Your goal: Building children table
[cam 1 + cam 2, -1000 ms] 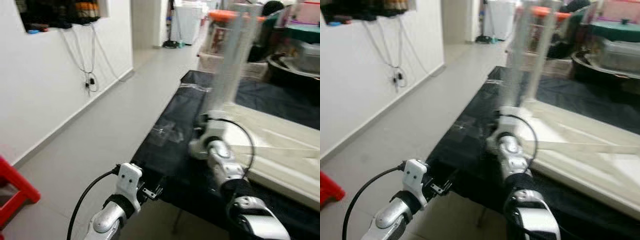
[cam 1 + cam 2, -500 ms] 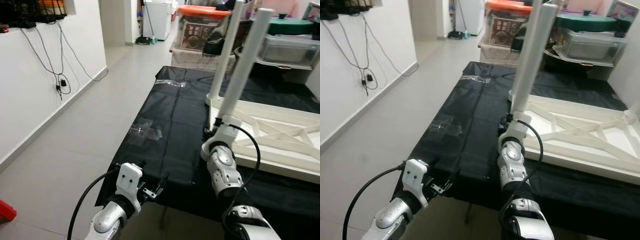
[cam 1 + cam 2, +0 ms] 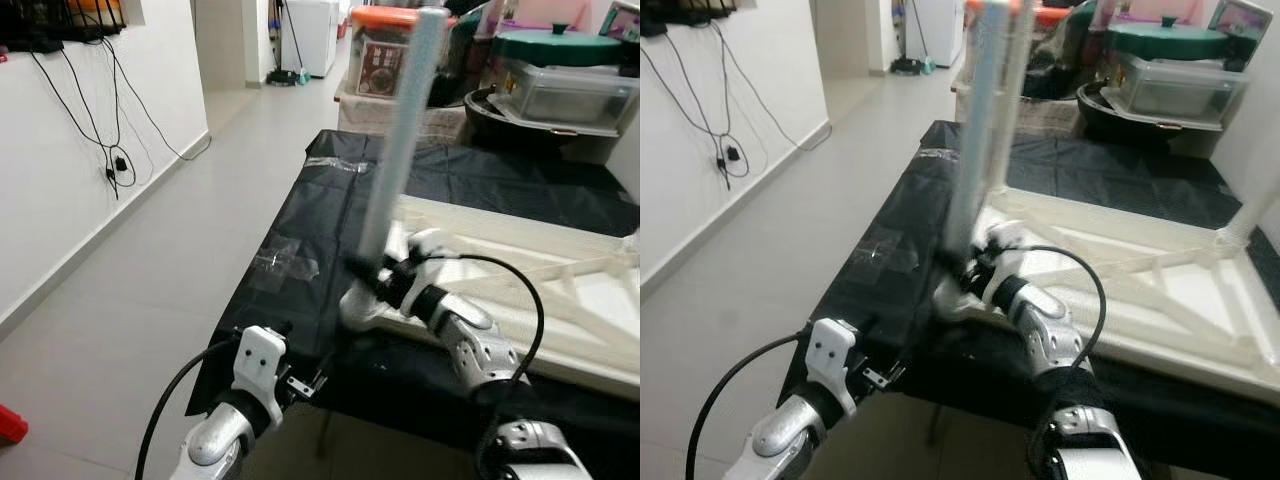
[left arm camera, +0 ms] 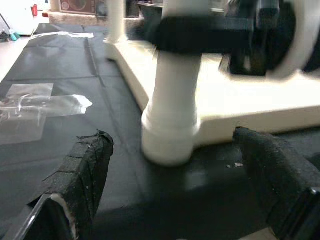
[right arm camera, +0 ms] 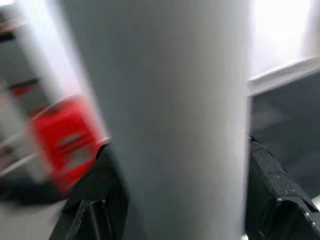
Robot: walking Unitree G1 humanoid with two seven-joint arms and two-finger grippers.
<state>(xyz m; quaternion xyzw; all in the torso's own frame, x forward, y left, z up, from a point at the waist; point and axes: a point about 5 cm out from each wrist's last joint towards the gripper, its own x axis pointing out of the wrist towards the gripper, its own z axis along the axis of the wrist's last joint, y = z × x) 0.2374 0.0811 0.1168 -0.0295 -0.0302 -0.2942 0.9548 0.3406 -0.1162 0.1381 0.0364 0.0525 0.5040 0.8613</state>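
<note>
our right claw [image 3: 372,272] is clamped on the white leg [image 3: 398,130], which stands upright at the near left corner of the overturned white table [image 3: 560,300]. the table lies on the black-covered worktop [image 3: 330,210], near its front edge. in the right wrist view the leg [image 5: 170,115] sits between the black fingers [image 5: 272,185]. our left claw [image 4: 170,200] hangs spread apart just off the worktop's front edge, facing the leg's base [image 4: 170,140]. clear tape is stuck by the worktop's left edge.
</note>
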